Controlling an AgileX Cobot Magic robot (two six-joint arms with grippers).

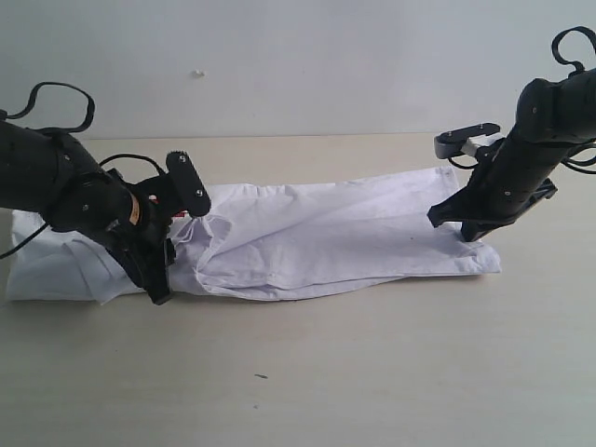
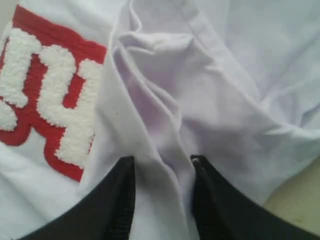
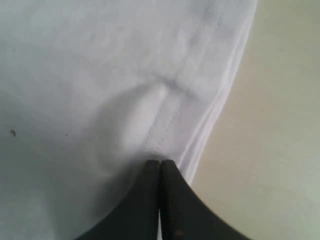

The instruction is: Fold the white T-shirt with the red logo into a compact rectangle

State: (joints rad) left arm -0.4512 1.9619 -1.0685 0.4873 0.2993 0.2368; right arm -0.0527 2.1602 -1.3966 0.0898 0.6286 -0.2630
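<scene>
The white T-shirt (image 1: 326, 237) lies as a long, rumpled strip across the middle of the table (image 1: 298, 382) in the exterior view, running from the left edge of the frame to right of centre, with an arm at each of its 2 ends. That looks like a shirt narrowed lengthwise, with the short folds into a rectangle not yet made. The right gripper (image 3: 160, 165) sits at the strip's far-right end. Its claw is pressed together, and the cloth puckers up to its tips beside the stitched hem (image 3: 172, 107), so it appears to pinch that end, probably to anchor or lift it. The left gripper (image 2: 162, 160) works left of centre, where the fabric is bunched. Its fingers (image 2: 122, 200) stand partly spread astride a raised ridge of cloth. Whether they bite on that ridge or only straddle it cannot be told. The exterior view gives the whole layout, with both ends and the crumpled middle, but of the red logo (image 2: 50, 95) it shows at most a red speck by the left claw. The left wrist view shows the logo's fuzzy white letters in red outline just beside the ridge, half covered by a fold. Only the right wrist view shows the layered edges at the hem.
</scene>
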